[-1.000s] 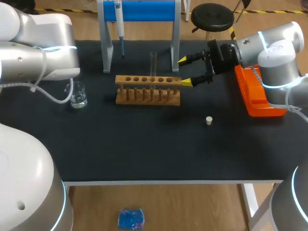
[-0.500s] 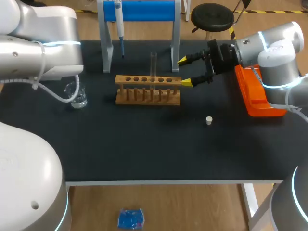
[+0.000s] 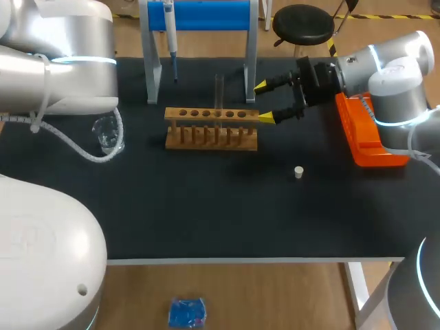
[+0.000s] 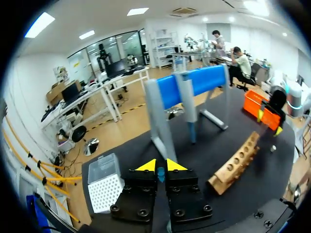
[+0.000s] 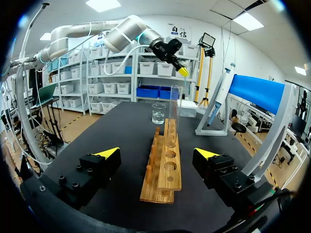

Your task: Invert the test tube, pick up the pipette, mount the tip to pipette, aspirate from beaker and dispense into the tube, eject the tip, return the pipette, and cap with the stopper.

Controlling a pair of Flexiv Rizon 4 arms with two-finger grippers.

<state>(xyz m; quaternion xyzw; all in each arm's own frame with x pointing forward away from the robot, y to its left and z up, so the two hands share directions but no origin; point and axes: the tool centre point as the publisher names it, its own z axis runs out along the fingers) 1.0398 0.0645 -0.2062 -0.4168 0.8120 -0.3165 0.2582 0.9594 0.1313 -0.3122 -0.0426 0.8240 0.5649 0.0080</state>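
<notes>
A clear test tube (image 3: 219, 91) stands upright in the wooden rack (image 3: 212, 128), also seen as test tube (image 5: 175, 104) and rack (image 5: 163, 167). My right gripper (image 3: 265, 102) is open at the rack's right end; in its own view the right gripper (image 5: 158, 153) has its fingers either side of that end, apart from it. The pipette (image 3: 170, 34) hangs on the blue stand (image 3: 206, 15). A beaker (image 3: 106, 134) sits left of the rack. The white stopper (image 3: 298, 172) lies on the table. My left gripper (image 4: 158, 166) is shut on a small blue item, and the left gripper (image 5: 181, 69) is high above the beaker (image 5: 158, 113).
An orange tip box (image 3: 364, 130) sits at the table's right edge, behind my right arm. A clear box of white tips (image 4: 106, 187) stands beside my left gripper. My left arm's cable (image 3: 82, 148) hangs down in front of the beaker.
My left arm has swung up and inward at the left of the table, and its cable now crosses the beaker. The right arm, rack and tube have not moved.
</notes>
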